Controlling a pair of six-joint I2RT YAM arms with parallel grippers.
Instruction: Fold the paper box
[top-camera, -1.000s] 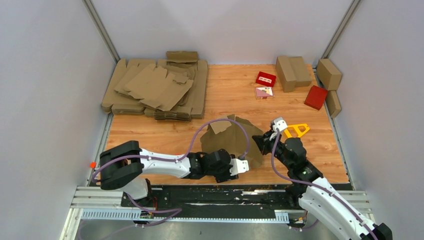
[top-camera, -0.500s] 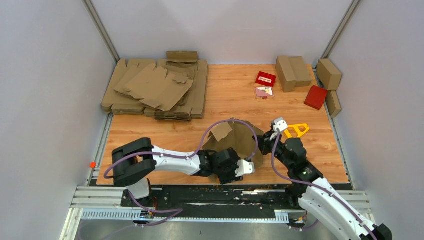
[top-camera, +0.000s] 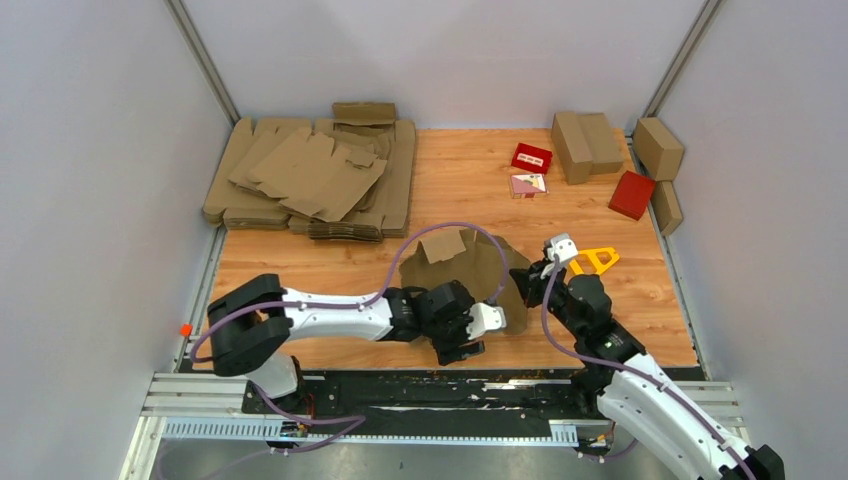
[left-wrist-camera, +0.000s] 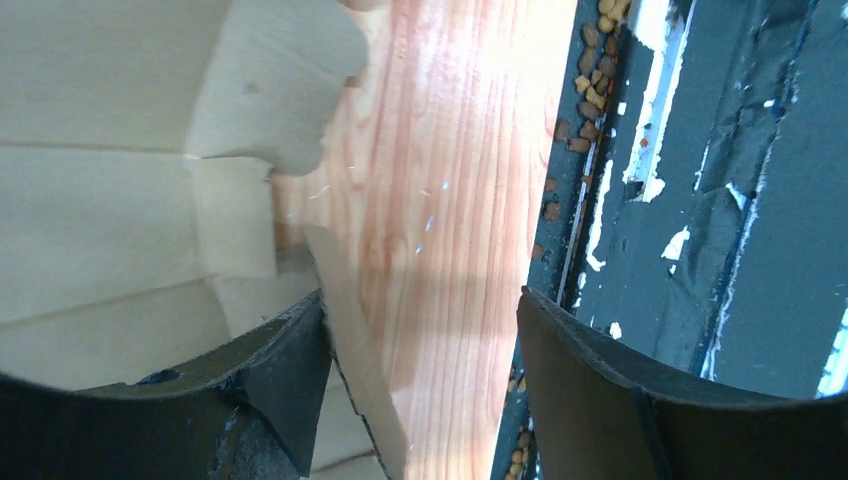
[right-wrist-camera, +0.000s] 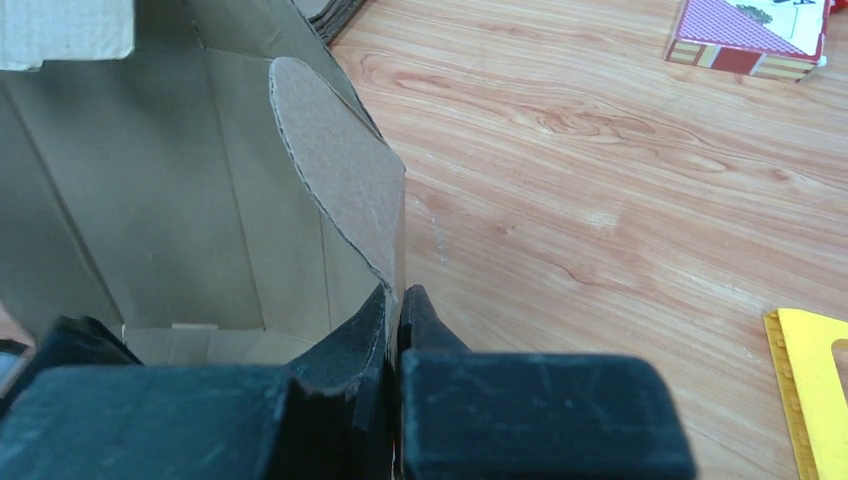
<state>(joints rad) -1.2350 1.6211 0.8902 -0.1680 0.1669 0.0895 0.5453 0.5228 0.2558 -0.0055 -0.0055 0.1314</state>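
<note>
The paper box (top-camera: 465, 262) is a brown cardboard piece, partly raised, standing in the middle of the table near the front. My right gripper (top-camera: 527, 284) is at its right side, shut on a rounded flap (right-wrist-camera: 340, 180) of the box (right-wrist-camera: 150, 200); in the right wrist view the gripper (right-wrist-camera: 398, 310) pinches the flap's lower edge. My left gripper (top-camera: 472, 335) is low at the box's near edge and open. In the left wrist view, the gripper (left-wrist-camera: 420, 350) has a thin flap edge (left-wrist-camera: 360, 370) in its gap, close by the left finger (left-wrist-camera: 280, 370), with box panels (left-wrist-camera: 100, 200) to the left.
A pile of flat cardboard sheets (top-camera: 310, 175) fills the back left. Folded cartons (top-camera: 585, 145) and red boxes (top-camera: 631, 194) stand at the back right. A yellow triangular frame (top-camera: 595, 260) lies beside the right gripper. The black front rail (left-wrist-camera: 700, 200) runs just past the table edge.
My left gripper has opened wider and shifted slightly left along the box's near edge. The box's near panel has settled lower. The right gripper keeps its grip on the flap.
</note>
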